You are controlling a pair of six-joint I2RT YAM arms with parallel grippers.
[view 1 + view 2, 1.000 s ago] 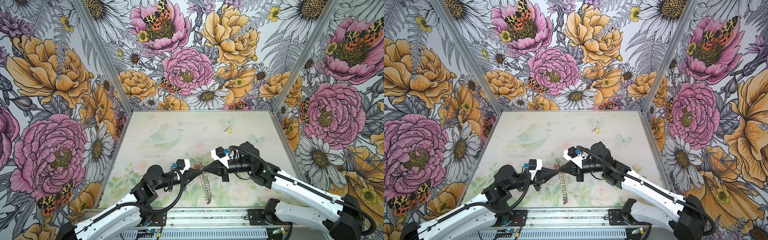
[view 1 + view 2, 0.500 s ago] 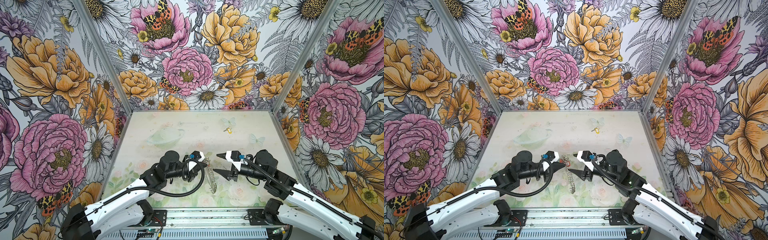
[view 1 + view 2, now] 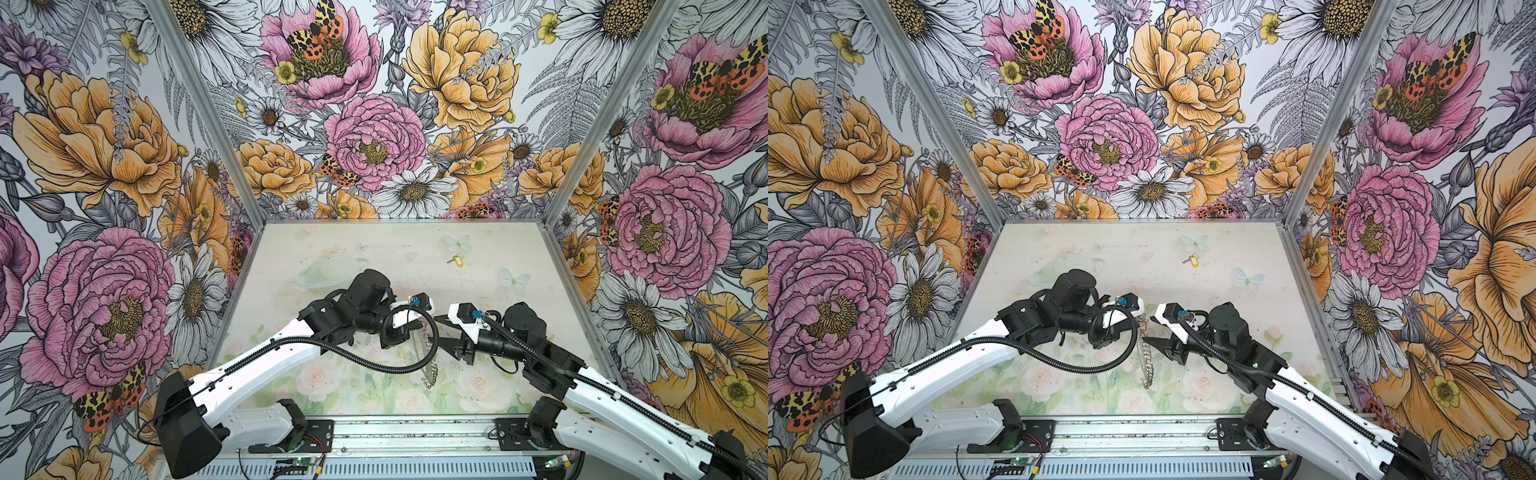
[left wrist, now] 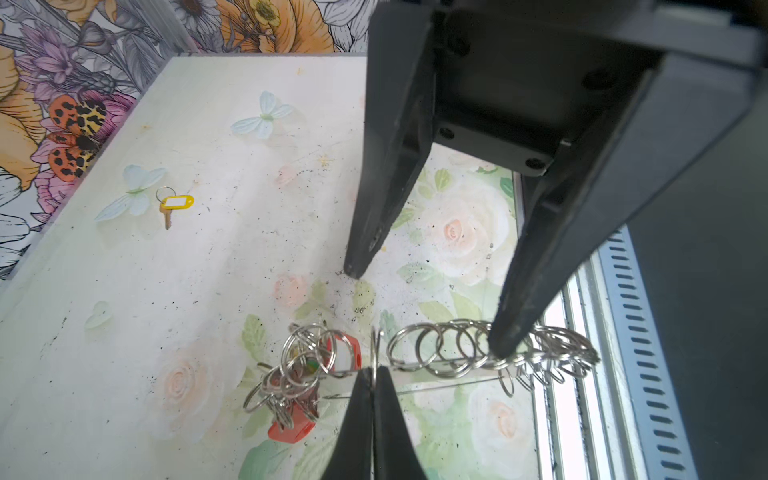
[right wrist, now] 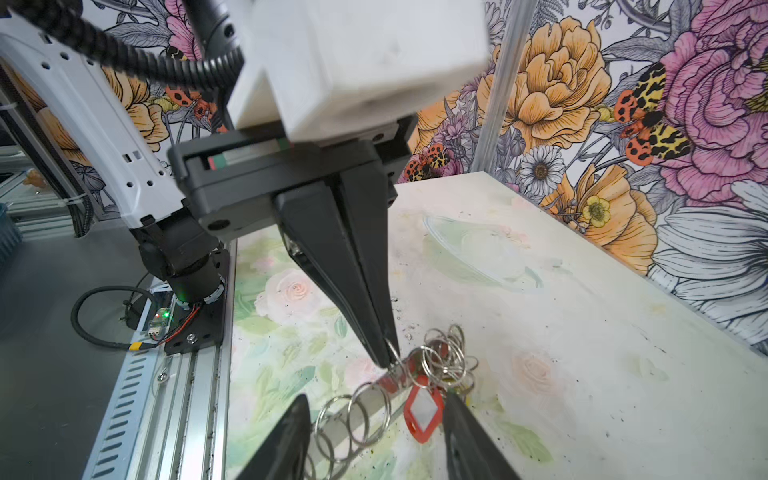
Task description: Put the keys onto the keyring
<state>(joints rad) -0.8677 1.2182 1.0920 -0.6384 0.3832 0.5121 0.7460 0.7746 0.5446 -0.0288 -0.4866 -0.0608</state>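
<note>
left tool [image 5: 387,358] pinches the flat grey metal keyring [image 4: 552,353]; right tool [image 4: 429,312], wide and empty, should close on the keyring's rings beside the left tool.

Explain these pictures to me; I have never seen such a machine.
Two white robot arms stand at the front of a table, each ending in a black two-fingered gripper. Two pictures come from a camera head overhead and show the whole table. The two others come from cameras on the arms' wrists, looking along the fingers. The left gripper is shut on the keyring, a hoop fringed with small silver rings, and holds it on edge; red tags hang among the rings. The right gripper stands open beside it, holding nothing. One key with a yellow tag lies alone on the far part of the table.
</note>
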